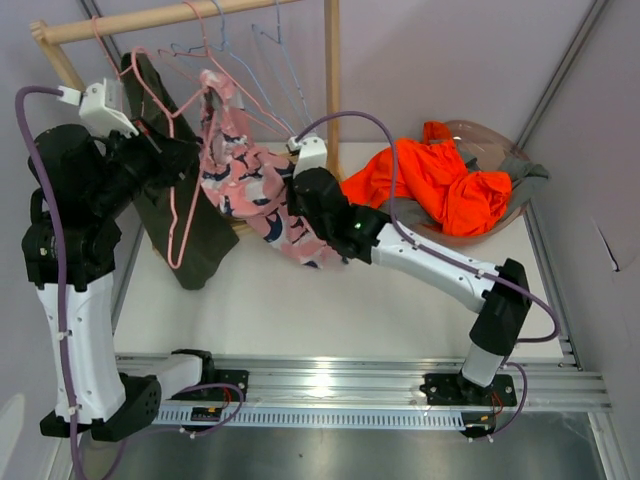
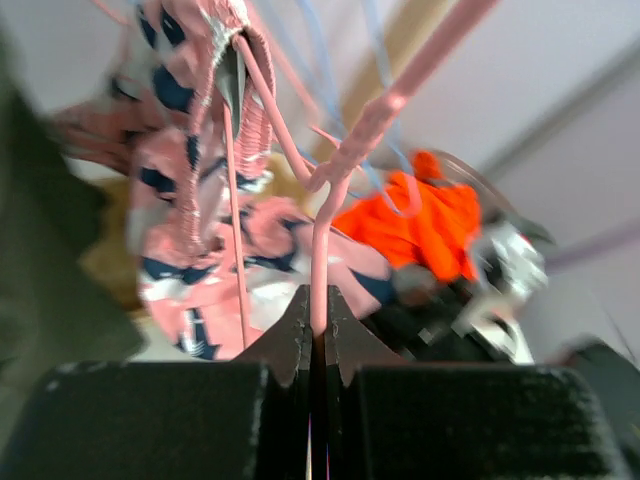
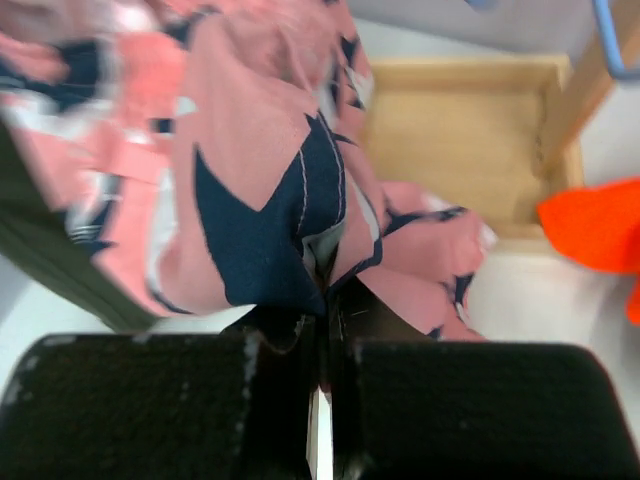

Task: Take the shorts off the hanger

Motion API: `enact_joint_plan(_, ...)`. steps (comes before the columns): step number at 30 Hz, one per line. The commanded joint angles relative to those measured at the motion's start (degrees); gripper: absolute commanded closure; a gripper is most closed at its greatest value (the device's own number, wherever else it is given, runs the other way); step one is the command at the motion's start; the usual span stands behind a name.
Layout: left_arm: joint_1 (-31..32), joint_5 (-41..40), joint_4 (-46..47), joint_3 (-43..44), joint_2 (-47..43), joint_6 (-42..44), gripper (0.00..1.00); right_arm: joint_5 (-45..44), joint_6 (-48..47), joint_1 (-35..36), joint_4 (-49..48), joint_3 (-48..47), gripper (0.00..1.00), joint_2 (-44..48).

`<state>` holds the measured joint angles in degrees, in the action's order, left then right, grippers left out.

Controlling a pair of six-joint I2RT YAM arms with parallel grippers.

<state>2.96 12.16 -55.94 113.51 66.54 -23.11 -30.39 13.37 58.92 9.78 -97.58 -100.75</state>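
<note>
White table (image 1: 300,310) under a wooden rail (image 1: 150,20), and the left gripper (image 2: 318,322) is pinched tight on the pink hanger (image 2: 350,160) wire. The right gripper (image 3: 322,300) is clamped on a fold of the pink patterned shorts (image 3: 260,190), which are draped on that hanger at 11 o'clock. Fabric looks light and floppy, so grip near the waistband. The olive shorts (image 1: 195,240) crowd in at 9 o'clock, blue hangers (image 1: 275,45) at 12, and orange shorts (image 1: 440,180) lie at 2.

The left arm (image 1: 80,330) and right arm (image 1: 430,262) wear white shells between black joints. Each is trailed by a purple cable (image 1: 362,114) down to black base plates (image 1: 445,386) on the silver rail (image 1: 330,385). Farthest from the rail, white camera housings (image 1: 105,105) cap both wrists. The left claw (image 2: 318,320) and right claw (image 3: 322,320) are matte black and blocky.
</note>
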Motion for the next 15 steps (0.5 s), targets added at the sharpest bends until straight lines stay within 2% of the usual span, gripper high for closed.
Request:
enact_joint_plan(1, 1.78, 16.99, 8.12, -6.08, -3.60, -6.13, 1.00, -1.42, 2.02, -6.25, -2.40, 1.34, 1.00, 7.31)
enact_joint_plan(3, 3.53, 24.17, 10.23, -8.65, -5.01, -8.34, 1.00, -1.16, 0.62, -8.02, -2.13, 0.47, 1.00, 8.37)
enact_joint_plan(5, 4.68, 26.76, 12.87, -12.87, -7.38, -11.24, 1.00, -0.37, -0.79, -10.83, -1.61, -2.51, 1.00, 8.29)
enact_joint_plan(8, 6.88, 24.15, 12.44, -17.18, -11.94, -12.83, 1.00, 0.77, -2.99, -13.30, 0.58, -9.61, 1.00, 5.49)
enact_joint_plan(11, 8.29, 18.08, 9.55, -24.80, -16.34, -12.13, 1.00, 1.30, -5.18, -14.18, 2.08, -15.95, 1.00, 2.85)
enact_joint_plan(13, 9.25, 16.15, 8.75, -27.72, -18.02, -11.17, 1.00, 0.95, -6.15, -14.18, 1.91, -17.29, 1.00, 2.14)
enact_joint_plan(14, 9.60, 15.53, 8.14, -33.04, -18.98, -10.82, 1.00, 0.95, -6.51, -14.35, 1.21, -17.55, 1.00, 2.14)
enact_joint_plan(15, 9.95, 14.65, 7.35, -34.75, -20.56, -9.25, 1.00, 0.95, -6.51, -14.62, 1.03, -17.90, 1.00, 2.22)
